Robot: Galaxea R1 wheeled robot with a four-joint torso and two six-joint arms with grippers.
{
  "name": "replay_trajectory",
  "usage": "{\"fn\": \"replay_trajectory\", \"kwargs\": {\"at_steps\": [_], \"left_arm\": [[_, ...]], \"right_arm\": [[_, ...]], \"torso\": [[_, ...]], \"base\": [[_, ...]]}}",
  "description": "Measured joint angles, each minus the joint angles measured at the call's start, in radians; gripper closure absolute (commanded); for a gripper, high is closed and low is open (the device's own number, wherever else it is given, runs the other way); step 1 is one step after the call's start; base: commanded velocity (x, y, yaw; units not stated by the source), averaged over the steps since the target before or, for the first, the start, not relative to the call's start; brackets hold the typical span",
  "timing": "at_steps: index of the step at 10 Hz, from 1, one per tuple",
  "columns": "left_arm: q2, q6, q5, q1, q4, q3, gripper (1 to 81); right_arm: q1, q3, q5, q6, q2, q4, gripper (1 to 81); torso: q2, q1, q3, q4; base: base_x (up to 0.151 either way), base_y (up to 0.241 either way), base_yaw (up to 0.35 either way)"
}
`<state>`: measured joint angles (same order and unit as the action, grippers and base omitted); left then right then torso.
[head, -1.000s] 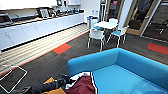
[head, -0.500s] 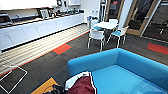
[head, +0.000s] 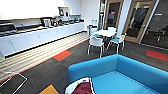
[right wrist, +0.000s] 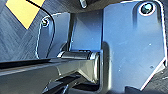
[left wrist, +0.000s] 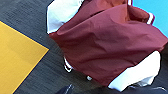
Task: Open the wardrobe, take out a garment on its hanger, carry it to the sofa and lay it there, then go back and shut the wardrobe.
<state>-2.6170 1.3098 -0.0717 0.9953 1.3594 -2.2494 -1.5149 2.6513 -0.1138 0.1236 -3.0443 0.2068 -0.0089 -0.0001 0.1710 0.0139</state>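
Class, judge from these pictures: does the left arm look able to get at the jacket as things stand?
Probably yes. The jacket sits large and close under the left wrist camera, over the dark carpet beside the blue sofa, with nothing visible between. The claw itself cannot be made out.

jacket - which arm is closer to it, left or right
Left, most likely. The left wrist camera looks straight onto the red jacket, which bulks close beneath it by the sofa. The right wrist view has mostly the gripper itself, with a little dark carpet and a yellow patch, no jacket.

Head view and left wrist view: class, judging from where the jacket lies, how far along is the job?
Done: the jacket is out of the wardrobe and at the sofa. In hand: it drapes over the sofa's near end, part hanging above the carpet. Left: returning to close the wardrobe.
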Motion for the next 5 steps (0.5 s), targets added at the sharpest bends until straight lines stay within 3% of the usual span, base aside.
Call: {"fn": "replay_trajectory", "kwargs": {"at_steps": [3, 5], "left_arm": [[-0.030, -0.001, 0.021, 0.148, 0.019, -0.006, 1.0], [-0.034, -0.002, 0.079, 0.218, 0.047, -0.018, 1.0]], "right_arm": [[-0.003, 0.000, 0.001, 0.000, 0.000, 0.000, 1.0], [-0.003, 0.000, 0.001, 0.000, 0.000, 0.000, 1.0]], "torso": [[-0.001, -0.001, -0.004, 0.000], [-0.002, -0.001, -0.005, 0.000]], "base": [[0.000, 0.000, 0.000], [0.000, 0.000, 0.000]]}}
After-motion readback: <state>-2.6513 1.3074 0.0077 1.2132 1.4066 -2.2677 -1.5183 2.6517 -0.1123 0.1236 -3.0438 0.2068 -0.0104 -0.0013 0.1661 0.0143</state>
